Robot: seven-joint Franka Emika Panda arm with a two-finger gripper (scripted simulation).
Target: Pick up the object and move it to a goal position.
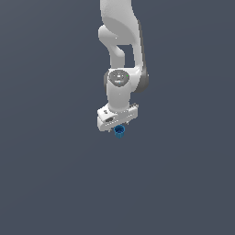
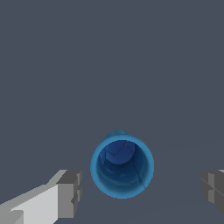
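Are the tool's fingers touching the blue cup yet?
Apart. The wrist view shows bare floor between the blue cup and each of the fingers.

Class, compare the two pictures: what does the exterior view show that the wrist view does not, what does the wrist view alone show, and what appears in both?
Only the exterior view shows the white arm reaching down from above, with its wrist body directly over the blue cup.

Only the wrist view shows the bottom of the cup's dark hollow inside, seen through its open rim, and the two grey fingertips standing apart on either side of the cup with gaps, not touching it.

Both show the cup, the gripper and the plain grey surface.
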